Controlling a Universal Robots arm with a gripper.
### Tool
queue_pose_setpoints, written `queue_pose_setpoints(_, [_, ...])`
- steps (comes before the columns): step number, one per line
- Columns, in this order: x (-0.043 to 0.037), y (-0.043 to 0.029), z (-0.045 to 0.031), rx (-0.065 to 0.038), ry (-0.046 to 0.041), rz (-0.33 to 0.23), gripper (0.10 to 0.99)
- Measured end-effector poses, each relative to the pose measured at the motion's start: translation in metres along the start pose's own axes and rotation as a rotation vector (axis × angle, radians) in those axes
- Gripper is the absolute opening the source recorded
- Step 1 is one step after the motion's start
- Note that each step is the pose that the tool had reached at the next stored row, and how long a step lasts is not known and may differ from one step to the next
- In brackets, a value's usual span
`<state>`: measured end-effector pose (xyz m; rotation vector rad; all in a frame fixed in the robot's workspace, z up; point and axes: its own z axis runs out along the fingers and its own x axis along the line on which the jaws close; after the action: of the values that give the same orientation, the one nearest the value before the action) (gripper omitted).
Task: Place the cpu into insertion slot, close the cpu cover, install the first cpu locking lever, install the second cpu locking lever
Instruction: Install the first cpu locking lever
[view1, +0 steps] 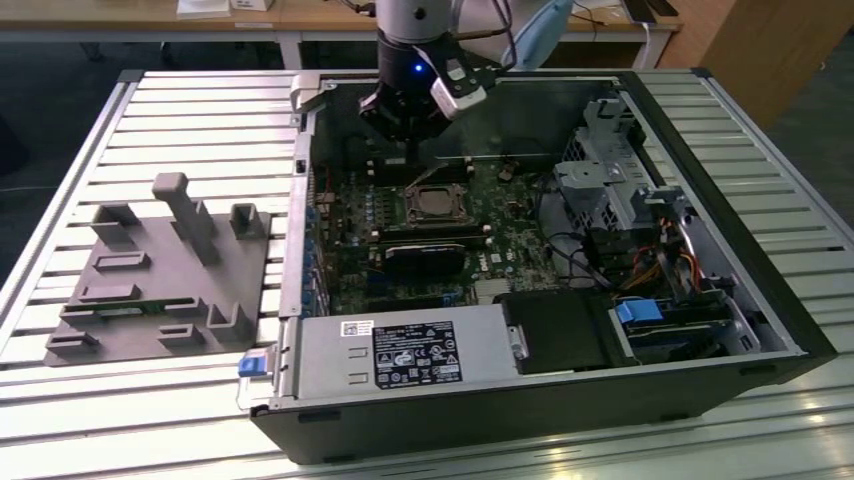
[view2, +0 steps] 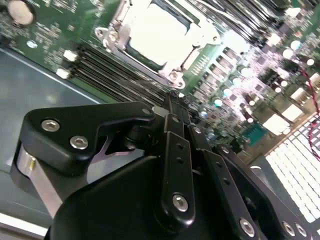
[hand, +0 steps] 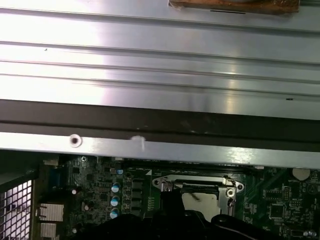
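Bright even light; glare whitens the cpu (view2: 155, 32).

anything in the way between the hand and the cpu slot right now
Nothing visible does. In the second wrist view the hand hangs close beside the insertion slot, where the cpu lies, and there is just a row of low black memory slots between them.

The table (view1: 174, 110) is made of long shiny metal strips, and light gleams on them. Past the table's far edge stands a wooden desk (view1: 307, 18) with white legs and white papers (view1: 203, 8) on top. A wooden cupboard (view1: 767, 50) stands by the table's far corner. The floor (view1: 27, 120) beside the table is dark.
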<state>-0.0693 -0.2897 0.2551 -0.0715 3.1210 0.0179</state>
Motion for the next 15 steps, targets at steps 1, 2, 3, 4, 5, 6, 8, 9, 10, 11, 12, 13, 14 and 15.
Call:
queue_pose_setpoints(1, [-0.0021,0.0000,0.0002,0.000,0.0002,0.000,0.106])
queue_pose_setpoints(2, [-0.0035,-0.0001,0.0005,0.000,0.0000,0.000,0.106])
queue_pose_setpoints(3, [-0.0042,-0.0001,0.0006,0.000,0.0001,0.000,0.106])
queue_pose_setpoints(4, [-0.0042,-0.0001,0.0006,0.000,0.0001,0.000,0.106])
queue_pose_setpoints(5, [-0.0042,-0.0001,0.0006,0.000,0.0002,0.000,0.106])
queue_pose_setpoints(6, [-0.0042,-0.0001,0.0006,0.000,0.0002,0.000,0.106])
queue_pose_setpoints(8, [-0.0041,-0.0001,0.0013,-0.017,-0.0014,0.000,0.106])
queue_pose_setpoints(9, [-0.0041,-0.0001,0.0017,-0.029,-0.0019,0.001,0.106])
queue_pose_setpoints(10, [-0.0041,-0.0001,0.0023,-0.034,-0.0023,0.001,0.106])
queue_pose_setpoints(11, [-0.0041,0.0000,0.0028,-0.034,-0.0026,0.001,0.106])
queue_pose_setpoints(12, [-0.0042,-0.0001,0.0030,-0.034,-0.0024,0.001,0.106])
queue_pose_setpoints(13, [-0.0045,-0.0001,0.0032,-0.034,-0.0022,0.001,0.106])
queue_pose_setpoints(14, [-0.0052,-0.0001,0.0037,-0.034,-0.0023,0.001,0.106])
queue_pose_setpoints(15, [-0.0059,-0.0001,0.0043,-0.034,-0.0024,0.001,0.106])
